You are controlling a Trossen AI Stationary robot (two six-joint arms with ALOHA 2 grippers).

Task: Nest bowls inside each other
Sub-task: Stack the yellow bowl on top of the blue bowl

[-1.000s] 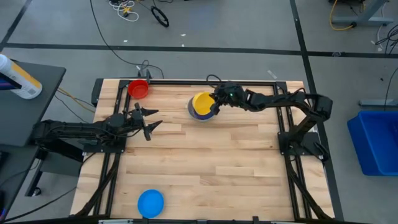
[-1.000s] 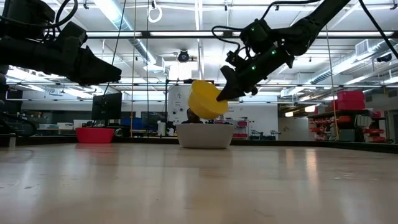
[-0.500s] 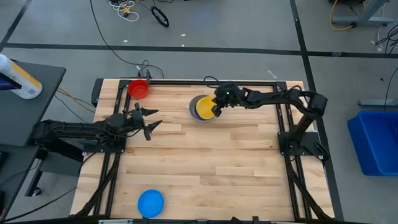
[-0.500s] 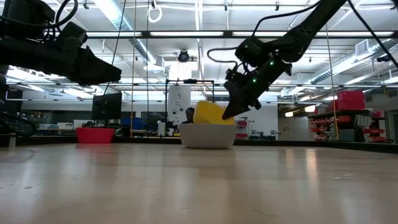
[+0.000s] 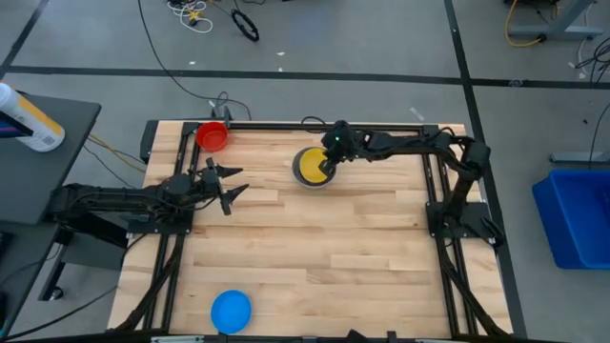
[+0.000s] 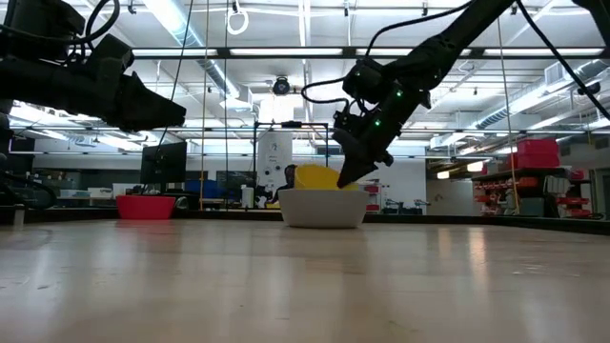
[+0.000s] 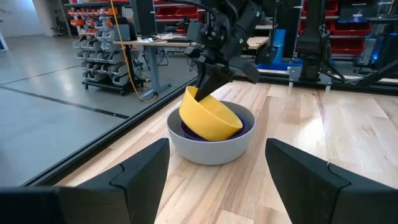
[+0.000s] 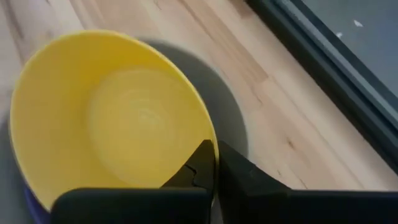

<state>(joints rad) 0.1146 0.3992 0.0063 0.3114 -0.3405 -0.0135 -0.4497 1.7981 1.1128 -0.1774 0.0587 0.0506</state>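
A grey bowl stands at the table's far middle with a dark blue bowl nested in it. A yellow bowl sits tilted in the dark blue one, and my right gripper is shut on its rim. In the high view that gripper comes in from the right over the stack. My left gripper waits open at the table's left, level, pointing at the stack. A red bowl stands at the far left corner and a light blue bowl at the near edge. My right gripper pinches the yellow bowl's rim, one finger inside the bowl and one outside. The fingers slant down from the far right side. The bowl is tilted, held side highest, its lower part resting in the dark blue bowl.
Dark frame rails run along the table's far edge, close behind the stack. Bare wood spreads across the table's middle and near right.
My right gripper has sunk and tipped more steeply downward, still shut on the yellow bowl. The bowl, which hung tilted above the grey bowl, has come down into it and now rests in the dark blue bowl.
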